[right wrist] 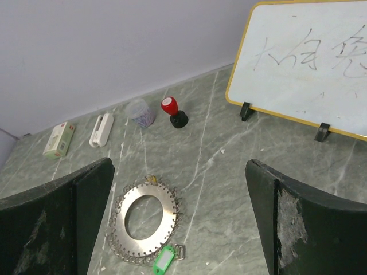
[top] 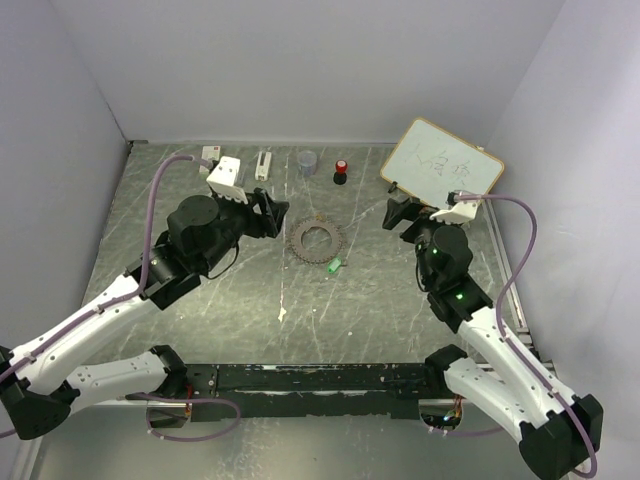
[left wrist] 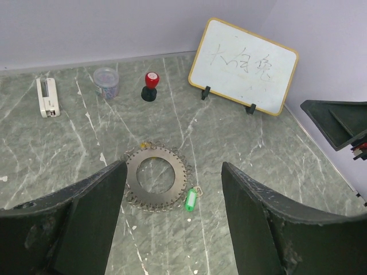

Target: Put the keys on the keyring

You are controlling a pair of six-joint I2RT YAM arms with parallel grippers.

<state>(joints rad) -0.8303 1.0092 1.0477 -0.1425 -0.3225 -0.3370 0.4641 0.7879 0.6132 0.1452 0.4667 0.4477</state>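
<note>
The keyring (top: 318,240), a flat silver ring with a wire-looped rim, lies mid-table. It also shows in both wrist views, the keyring (left wrist: 156,177) and the keyring (right wrist: 143,215). A green-headed key (top: 334,266) lies against its near-right rim; whether this key (left wrist: 191,199) is hooked on, I cannot tell. A small yellow bit (right wrist: 150,178) shows at the ring's far rim, mostly hidden. My left gripper (top: 283,217) hovers open just left of the ring. My right gripper (top: 396,215) stands open to the ring's right. Neither holds anything.
A small whiteboard (top: 441,164) stands at the back right. Along the back wall sit a red-capped black knob (top: 341,171), a small grey cup (top: 307,161), a white clip-like tool (top: 263,164) and a small box (top: 211,153).
</note>
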